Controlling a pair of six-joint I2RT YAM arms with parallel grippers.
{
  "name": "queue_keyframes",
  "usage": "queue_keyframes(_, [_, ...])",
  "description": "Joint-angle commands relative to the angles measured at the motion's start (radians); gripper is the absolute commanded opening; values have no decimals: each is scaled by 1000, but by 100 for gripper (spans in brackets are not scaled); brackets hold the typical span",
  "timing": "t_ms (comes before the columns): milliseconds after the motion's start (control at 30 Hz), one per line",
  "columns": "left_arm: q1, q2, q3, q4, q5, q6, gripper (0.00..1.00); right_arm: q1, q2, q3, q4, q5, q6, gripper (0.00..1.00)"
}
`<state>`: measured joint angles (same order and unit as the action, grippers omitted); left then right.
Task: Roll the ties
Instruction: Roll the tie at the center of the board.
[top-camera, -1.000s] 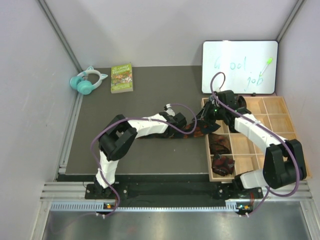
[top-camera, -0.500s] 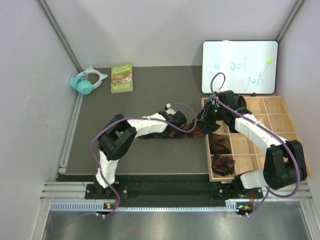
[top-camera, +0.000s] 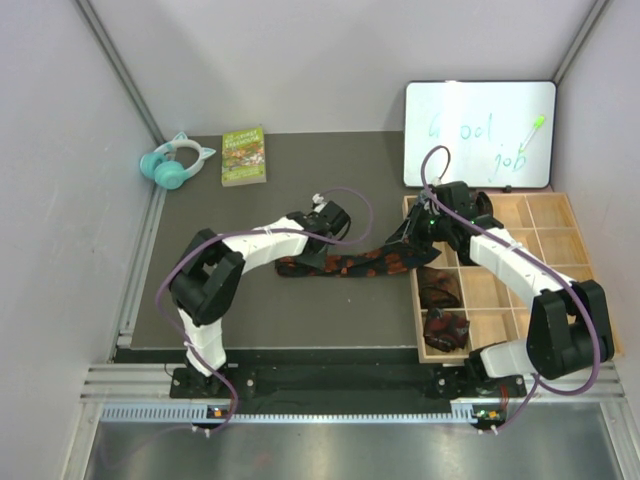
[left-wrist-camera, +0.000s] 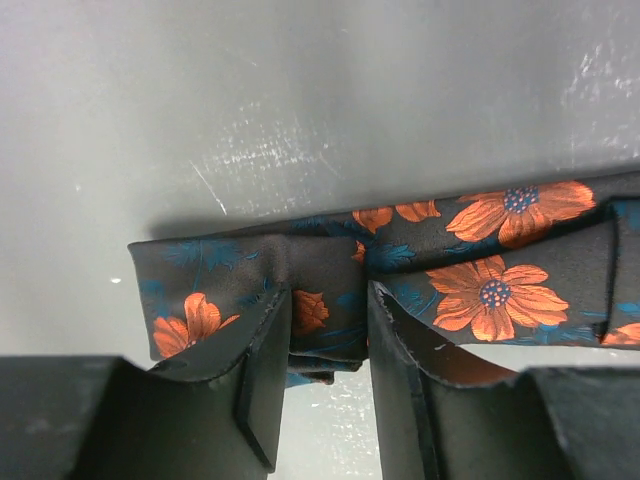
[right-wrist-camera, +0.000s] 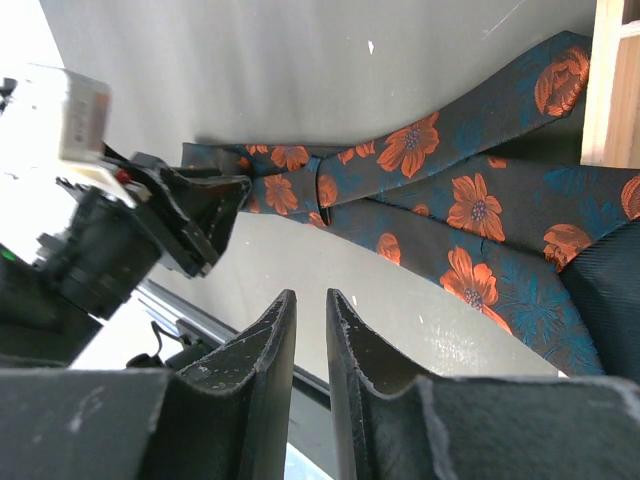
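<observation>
The floral tie (top-camera: 345, 265), black with orange flowers, lies stretched on the dark table (top-camera: 280, 310), its long axis running left to right, the right end rising toward the wooden divided tray (top-camera: 590, 290) and the left end folded over. The left gripper (left-wrist-camera: 328, 375) straddles that folded end with its jaws parted, fabric between them but not pinched. The right gripper (right-wrist-camera: 305, 350) hovers above the tie, jaws nearly closed on nothing. Two rolled ties (top-camera: 442, 310) sit in the tray's near-left compartments.

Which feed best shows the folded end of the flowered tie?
Left wrist: the flowered tie's folded end shows large and close at the left gripper. Right wrist shows it partly hidden by the left gripper; the overhead shows only a dark strip by the tray.
</observation>
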<state>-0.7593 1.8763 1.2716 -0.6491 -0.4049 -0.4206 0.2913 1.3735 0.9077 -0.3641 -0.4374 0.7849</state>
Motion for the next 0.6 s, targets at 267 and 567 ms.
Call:
queue_keyframes(267, [44,-135,-55,98,155,-64,41,-12,-40,19,43,-7,0,20])
queue_keyframes(567, [67,-206,-78,115,161,-79,41,74,7,34,80,-15,25,20])
